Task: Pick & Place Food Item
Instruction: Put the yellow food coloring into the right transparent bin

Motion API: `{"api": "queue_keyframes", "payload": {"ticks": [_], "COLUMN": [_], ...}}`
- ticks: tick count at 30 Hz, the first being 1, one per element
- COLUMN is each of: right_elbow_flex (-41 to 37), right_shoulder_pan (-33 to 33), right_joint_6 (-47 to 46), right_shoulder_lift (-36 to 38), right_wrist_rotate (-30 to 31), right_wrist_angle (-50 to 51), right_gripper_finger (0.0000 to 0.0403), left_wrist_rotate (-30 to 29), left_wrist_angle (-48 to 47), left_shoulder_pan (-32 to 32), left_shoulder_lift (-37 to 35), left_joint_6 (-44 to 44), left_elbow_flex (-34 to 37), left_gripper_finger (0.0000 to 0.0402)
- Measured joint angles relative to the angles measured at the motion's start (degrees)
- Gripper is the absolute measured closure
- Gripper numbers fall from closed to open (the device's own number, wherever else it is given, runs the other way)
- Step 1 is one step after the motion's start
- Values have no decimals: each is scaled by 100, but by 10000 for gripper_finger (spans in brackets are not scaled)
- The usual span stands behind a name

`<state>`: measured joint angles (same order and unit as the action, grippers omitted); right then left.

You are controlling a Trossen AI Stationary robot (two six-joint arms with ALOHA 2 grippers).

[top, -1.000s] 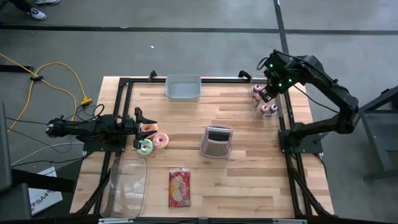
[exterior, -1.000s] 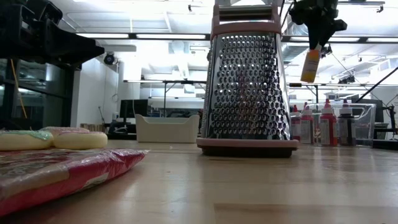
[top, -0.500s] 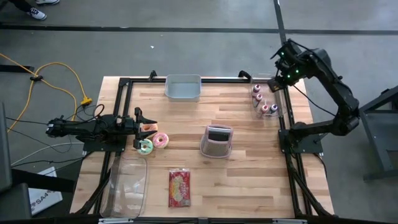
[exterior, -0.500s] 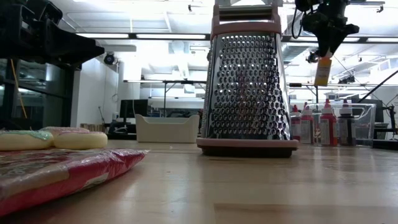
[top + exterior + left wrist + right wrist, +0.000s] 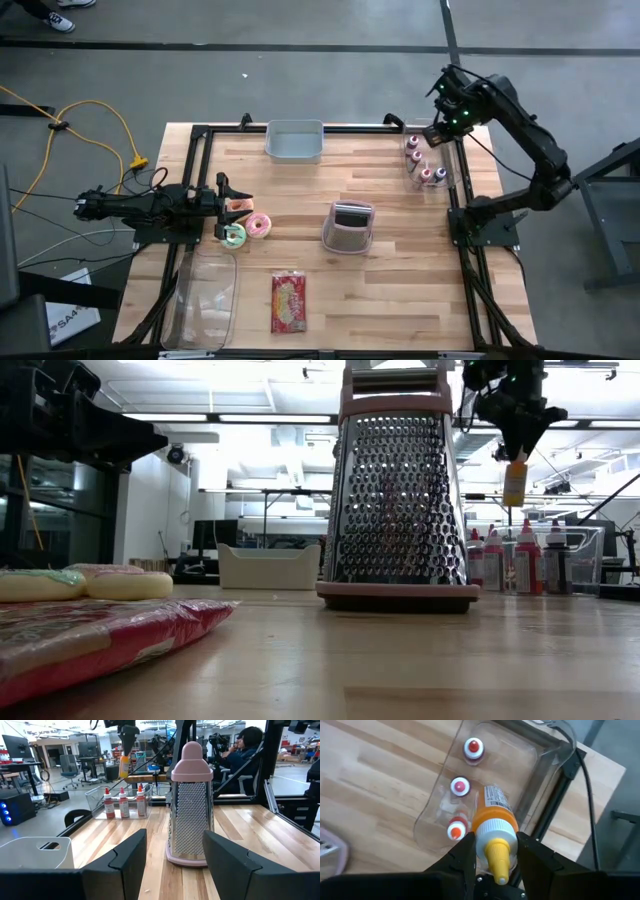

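A pink grater [image 5: 349, 227] stands upright near three donuts [image 5: 246, 229].

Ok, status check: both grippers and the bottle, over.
Right gripper shut on yellow-capped bottle, held high above clear bin with three red bottles. Left gripper open, idle beside donuts. Nothing in the way.

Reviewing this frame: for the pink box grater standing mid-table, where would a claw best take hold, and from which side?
Likely the pink handle on top of the box grater, approached from straight above. The grater stands upright and tapers upward, so its broad perforated metal faces slope and give a poor hold, while the narrow handle is free. The left claw, open, faces it across the table; the right claw is shut on a yellow-capped bottle.
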<state>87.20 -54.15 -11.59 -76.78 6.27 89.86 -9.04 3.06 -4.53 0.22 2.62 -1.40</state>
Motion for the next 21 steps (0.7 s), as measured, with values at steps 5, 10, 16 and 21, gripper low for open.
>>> {"api": "queue_keyframes", "payload": {"ticks": [5, 10, 16, 21], "right_elbow_flex": [-2, -2, -2, -2], "right_shoulder_pan": [163, 167, 157, 70], "right_joint_6": [-86, -230, -362, -552], "right_shoulder_lift": [-334, -635, -969, -1271], "right_wrist_rotate": [296, 320, 365, 447], "right_wrist_angle": [-67, -297, -614, -655], "right_gripper_finger": [293, 293, 293, 293], "left_wrist_rotate": [0, 0, 0, 0], "left_wrist_angle": [-1, -1, 0, 0], "left_shoulder_pan": [-1, 1, -1, 1], "left_shoulder_lift": [-1, 0, -1, -1], "left_joint_6": [1, 0, -1, 1], "left_elbow_flex": [1, 0, 0, 1], "left_gripper_finger": [214, 214, 214, 214]}}
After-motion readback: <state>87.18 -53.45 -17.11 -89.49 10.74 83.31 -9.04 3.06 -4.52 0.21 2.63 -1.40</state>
